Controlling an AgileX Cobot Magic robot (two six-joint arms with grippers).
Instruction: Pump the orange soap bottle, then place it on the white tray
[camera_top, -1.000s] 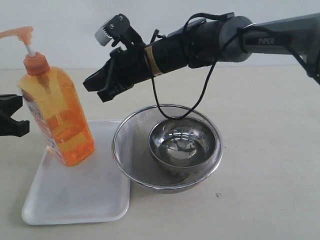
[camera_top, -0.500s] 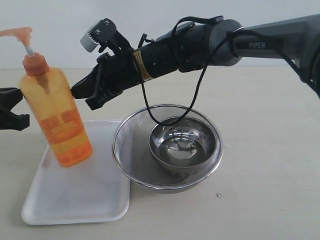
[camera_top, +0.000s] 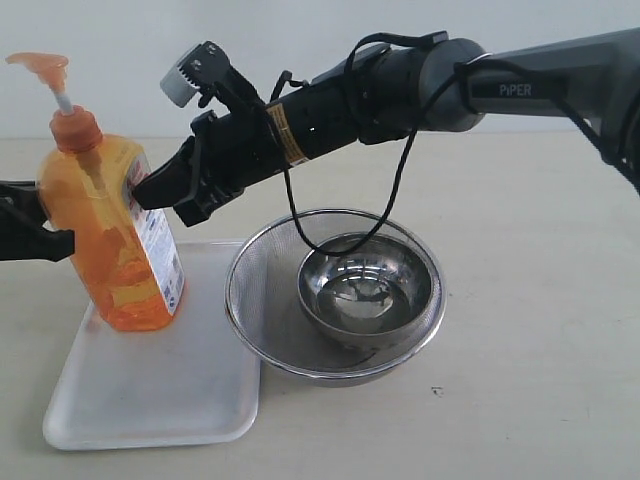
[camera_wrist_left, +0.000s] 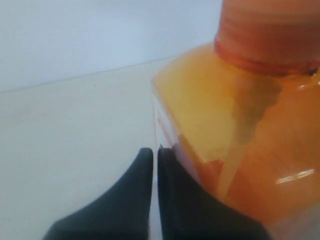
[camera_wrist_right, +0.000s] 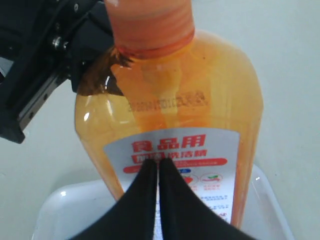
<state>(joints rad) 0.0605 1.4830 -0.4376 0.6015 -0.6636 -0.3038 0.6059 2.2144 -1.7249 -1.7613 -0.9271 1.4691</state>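
The orange soap bottle (camera_top: 105, 260) stands on the back left of the white tray (camera_top: 150, 400), leaning slightly, its pump head raised. My right gripper (camera_top: 140, 195) is shut, and its tips press the bottle's upper right side. In the right wrist view, that gripper (camera_wrist_right: 153, 162) rests shut against the white-and-red label of the bottle (camera_wrist_right: 170, 110), above the tray (camera_wrist_right: 65, 205). My left gripper (camera_top: 60, 240) is at the bottle's left side. In the left wrist view it (camera_wrist_left: 151, 150) is shut, one finger lying along the bottle (camera_wrist_left: 240, 125), with nothing between the fingers.
A round metal mesh strainer (camera_top: 262, 300) with a steel bowl (camera_top: 365, 290) inside sits right of the tray, touching its edge. A black cable (camera_top: 400, 180) hangs from the right arm down into the strainer.
My right gripper moved left and down until its tips met the bottle. The bottle turned, so its label now faces right. The left gripper shifted right against the bottle.
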